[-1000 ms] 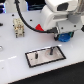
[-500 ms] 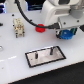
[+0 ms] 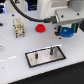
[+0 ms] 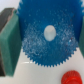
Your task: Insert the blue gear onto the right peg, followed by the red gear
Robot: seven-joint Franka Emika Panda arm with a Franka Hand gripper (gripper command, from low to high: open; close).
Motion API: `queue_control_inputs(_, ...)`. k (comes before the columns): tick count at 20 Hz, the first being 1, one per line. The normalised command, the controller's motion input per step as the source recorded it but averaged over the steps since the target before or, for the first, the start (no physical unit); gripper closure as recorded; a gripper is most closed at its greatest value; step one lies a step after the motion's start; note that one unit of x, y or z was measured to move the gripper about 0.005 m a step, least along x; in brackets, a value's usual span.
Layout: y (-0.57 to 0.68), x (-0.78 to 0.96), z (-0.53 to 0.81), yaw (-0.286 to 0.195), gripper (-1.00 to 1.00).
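Note:
My gripper (image 3: 66, 30) is shut on the blue gear (image 3: 65, 33) and holds it above the table, toward the exterior view's right of the white black-edged plate (image 3: 58, 54). The right peg (image 3: 50, 50) stands on that plate, below and to the left of the gear. In the wrist view the blue gear (image 4: 47, 45) fills the frame, with a pale hub hole in its middle and a green finger pad (image 4: 10, 42) against its rim. The red gear (image 3: 39, 27) lies on the table behind the plate and also shows in the wrist view (image 4: 74, 78).
A second thin peg (image 3: 36, 55) stands on the plate's left part. A beige block-like object (image 3: 19, 26) sits on the table at the exterior view's left. Black cables (image 3: 22, 9) and a blue item (image 3: 32, 4) are at the back.
The gripper still holds the blue gear but higher and farther from the plate than before. The plate and the red gear stay where they were in the picture.

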Motion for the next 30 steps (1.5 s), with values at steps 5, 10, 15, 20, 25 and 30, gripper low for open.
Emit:
queue_control_inputs(5,-0.33,0.61,0.4,0.0,1.0)
queue_control_inputs(10,-0.36,0.62,0.25,0.0,1.0)
queue_control_inputs(15,-0.32,0.61,0.08,0.0,1.0)
queue_control_inputs(20,-0.26,0.47,-0.01,0.0,1.0)
queue_control_inputs(25,-0.19,0.29,-0.05,0.0,1.0)
queue_control_inputs(30,-0.09,0.18,-0.06,0.0,1.0)
